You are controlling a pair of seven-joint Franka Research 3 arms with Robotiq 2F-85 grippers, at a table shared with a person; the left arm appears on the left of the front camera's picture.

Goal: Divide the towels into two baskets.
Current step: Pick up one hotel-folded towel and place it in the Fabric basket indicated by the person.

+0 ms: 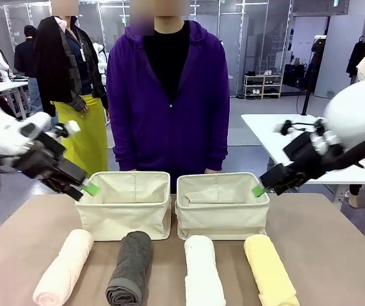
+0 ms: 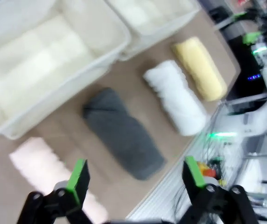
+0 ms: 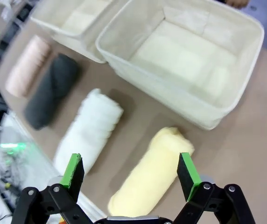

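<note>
Both open and empty, your right gripper point(image 1: 258, 190) hangs nearest the yellow towel point(image 1: 269, 268), your left gripper point(image 1: 90, 189) nearest the pink towel point(image 1: 63, 268), rolls pointing at the baskets point(image 1: 125, 217).

Four towels point(image 1: 129, 268) lie in a row before two baskets point(image 1: 125, 210)

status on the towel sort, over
Left gripper, right gripper open, empty, raised. Pink towel, grey towel, white towel, yellow towel lie on table; left basket, right basket empty. Nothing in the way.
</note>
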